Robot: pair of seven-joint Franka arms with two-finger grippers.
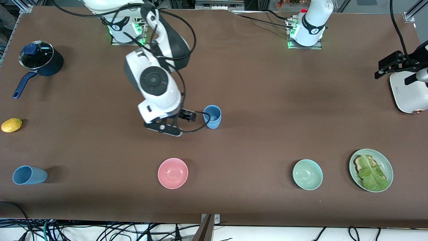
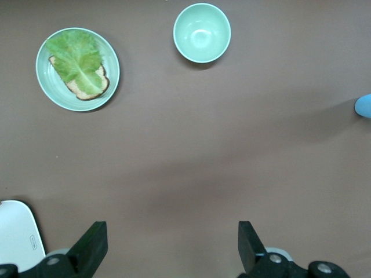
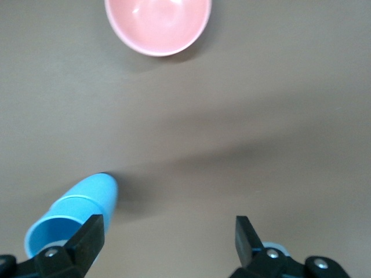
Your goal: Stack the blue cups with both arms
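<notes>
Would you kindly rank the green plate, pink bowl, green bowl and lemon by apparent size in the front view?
1. green plate
2. pink bowl and green bowl: look alike, unranked
3. lemon

Brown table, workshop surround.
Matte brown sheet covers the table (image 1: 267, 100); aluminium frame posts (image 1: 409, 15) at its corners, a tangle of black cables (image 1: 100, 231) on a pale floor along the edge nearest the front camera. Even overhead light, soft shadows.
</notes>
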